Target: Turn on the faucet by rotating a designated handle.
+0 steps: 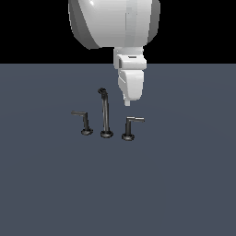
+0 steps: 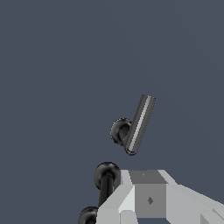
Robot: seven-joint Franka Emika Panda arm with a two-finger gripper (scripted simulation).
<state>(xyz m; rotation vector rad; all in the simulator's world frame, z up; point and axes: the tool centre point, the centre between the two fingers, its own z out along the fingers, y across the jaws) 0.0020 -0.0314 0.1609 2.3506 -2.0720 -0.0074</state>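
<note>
The faucet stands on the grey floor in the exterior view: a tall thin spout (image 1: 105, 113) between two L-shaped handles. The designated handle (image 1: 130, 126), stubbier with a silvery lever and a wider base, is on the exterior view's right. The thinner dark handle (image 1: 84, 122) is on the left. My gripper (image 1: 127, 102) hangs just above and slightly behind the designated handle's lever, apart from it; its fingers look shut and empty. In the wrist view the designated handle (image 2: 138, 124) lies beyond the gripper (image 2: 148, 199), and the spout (image 2: 106, 177) is beside it.
The flat grey floor (image 1: 184, 184) stretches all round the faucet. The arm's large white body (image 1: 113, 23) hangs above the faucet at the top of the exterior view.
</note>
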